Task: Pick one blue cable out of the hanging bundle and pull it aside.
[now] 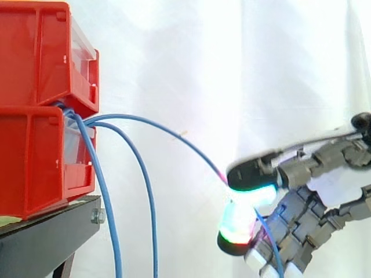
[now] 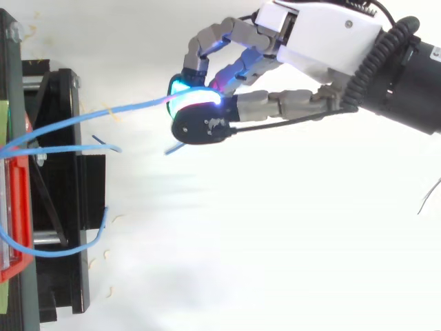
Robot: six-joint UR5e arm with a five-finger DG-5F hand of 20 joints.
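Three blue cables come out between the two stacked red bins at the left. One blue cable is drawn out to the right, away from the other two cables, which hang straight down. In the top view this pulled cable runs from the bins to the hand. The hand is curled, and its glowing pads pinch the pulled cable. The cable's loose end drops below the fingers.
The red bins rest on a black stand at lower left, seen from above as a black frame. A white curtain is behind. The arm comes in from the right.
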